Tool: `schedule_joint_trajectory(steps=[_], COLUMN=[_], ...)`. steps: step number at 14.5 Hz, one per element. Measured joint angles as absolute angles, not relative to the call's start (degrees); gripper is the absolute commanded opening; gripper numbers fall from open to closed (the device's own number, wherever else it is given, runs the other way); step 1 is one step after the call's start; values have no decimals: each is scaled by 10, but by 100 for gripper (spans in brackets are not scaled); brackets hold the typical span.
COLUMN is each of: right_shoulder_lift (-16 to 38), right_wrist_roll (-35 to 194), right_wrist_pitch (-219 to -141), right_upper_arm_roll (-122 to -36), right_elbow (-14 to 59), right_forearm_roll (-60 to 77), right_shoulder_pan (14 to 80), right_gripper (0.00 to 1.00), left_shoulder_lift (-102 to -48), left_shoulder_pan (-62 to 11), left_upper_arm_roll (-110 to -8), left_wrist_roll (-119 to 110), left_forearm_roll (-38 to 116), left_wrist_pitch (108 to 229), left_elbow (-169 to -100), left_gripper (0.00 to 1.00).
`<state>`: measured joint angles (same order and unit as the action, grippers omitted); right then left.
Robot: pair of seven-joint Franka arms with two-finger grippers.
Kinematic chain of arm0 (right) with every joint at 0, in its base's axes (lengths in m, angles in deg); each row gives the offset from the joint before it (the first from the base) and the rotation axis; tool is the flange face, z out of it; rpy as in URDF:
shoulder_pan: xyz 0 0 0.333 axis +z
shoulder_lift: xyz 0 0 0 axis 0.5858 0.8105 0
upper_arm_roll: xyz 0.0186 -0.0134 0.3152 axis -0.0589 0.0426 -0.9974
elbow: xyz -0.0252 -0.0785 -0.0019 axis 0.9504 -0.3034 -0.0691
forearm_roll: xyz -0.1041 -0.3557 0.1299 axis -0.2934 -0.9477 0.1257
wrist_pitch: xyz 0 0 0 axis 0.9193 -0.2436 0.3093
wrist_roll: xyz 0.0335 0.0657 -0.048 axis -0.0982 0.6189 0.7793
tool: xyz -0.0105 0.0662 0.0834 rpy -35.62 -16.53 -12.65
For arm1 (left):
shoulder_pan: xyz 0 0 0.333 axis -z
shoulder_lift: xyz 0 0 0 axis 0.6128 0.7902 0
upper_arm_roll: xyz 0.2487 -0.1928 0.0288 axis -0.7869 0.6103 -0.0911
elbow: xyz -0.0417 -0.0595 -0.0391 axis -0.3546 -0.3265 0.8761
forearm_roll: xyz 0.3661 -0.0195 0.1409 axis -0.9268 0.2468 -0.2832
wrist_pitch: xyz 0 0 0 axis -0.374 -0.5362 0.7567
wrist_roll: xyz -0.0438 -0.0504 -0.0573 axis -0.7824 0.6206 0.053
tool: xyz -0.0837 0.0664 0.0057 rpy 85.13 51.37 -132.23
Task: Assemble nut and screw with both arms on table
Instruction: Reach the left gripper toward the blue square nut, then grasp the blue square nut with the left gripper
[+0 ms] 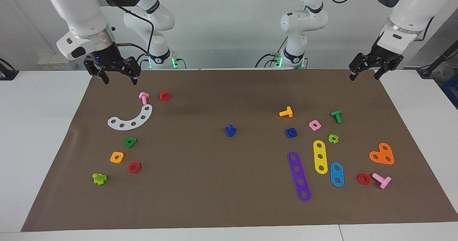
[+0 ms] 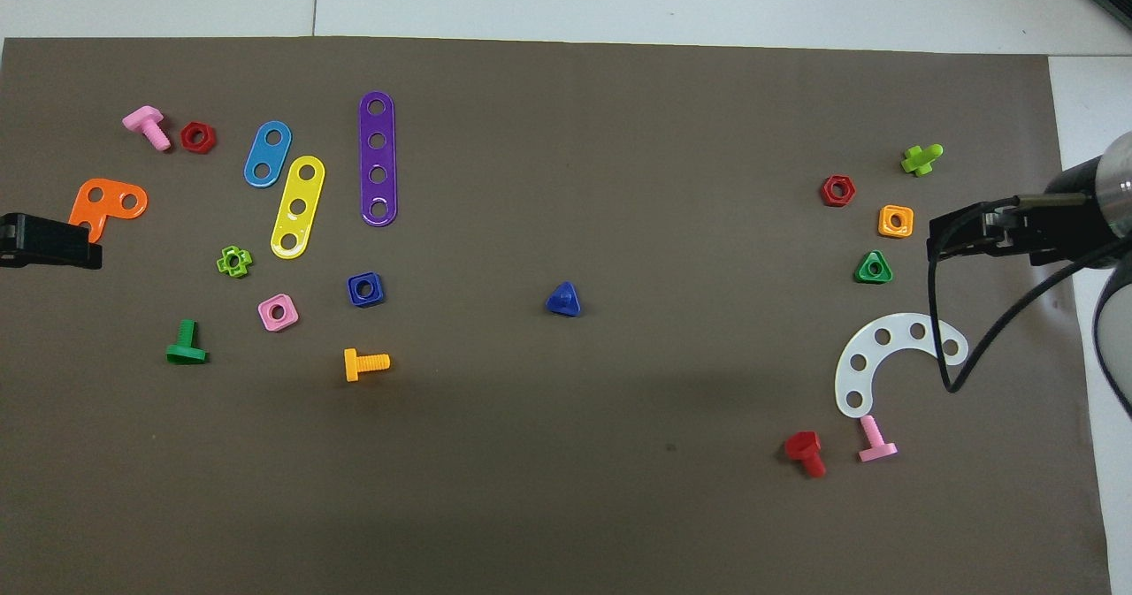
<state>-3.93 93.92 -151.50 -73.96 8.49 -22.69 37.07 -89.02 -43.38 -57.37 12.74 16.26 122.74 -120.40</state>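
Blank purple strip (image 1: 299, 176), blue nut (image 1: 291, 132) and screw (image 1: 230, 130) show no writing.

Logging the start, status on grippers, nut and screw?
Left gripper and right gripper open, raised, empty. Screw mid-mat, blue nut apart, toward left arm's end. Pink nut beside it.

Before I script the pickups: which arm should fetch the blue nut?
The left. The nut lies toward the left arm's end of the table, among the strips, while the screw sits mid-mat. The left gripper hangs open above that end; the right gripper is over the other.
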Motion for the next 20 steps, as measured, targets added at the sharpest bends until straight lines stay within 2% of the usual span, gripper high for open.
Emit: schedule_joint_trajectory(steps=[6,10,12,15,17,20], right_shoulder_lift=[-40,-40,-40,-40,-40,-40], right_wrist_roll=[939,939,939,939,939,939], right_wrist_pitch=[-1515,-1515,-1515,-1515,-1515,-1515], right_upper_arm_roll=[-737,-738,-738,-738,-738,-738], right_elbow=[85,85,85,85,85,85], right_forearm_roll=[-227,-227,-227,-227,-227,-227], right_shoulder_pan=[362,362,362,362,362,362], right_gripper=[100,100,100,100,100,100], left_shoulder_lift=[-891,-881,-854,-797,-777,-756], left_shoulder_pan=[-425,-380,-350,-314,-307,-307], left_upper_arm_roll=[-567,-565,-564,-563,-563,-565], left_wrist_roll=[127,84,29,-33,-40,-42], left_forearm_roll=[163,163,163,163,163,163], left_wrist_pitch=[1233,1265,1296,1406,1494,1556], left_elbow=[-1217,-1245,-1256,-1294,-1345,-1387], left_gripper=[100,97,95,91,89,88])
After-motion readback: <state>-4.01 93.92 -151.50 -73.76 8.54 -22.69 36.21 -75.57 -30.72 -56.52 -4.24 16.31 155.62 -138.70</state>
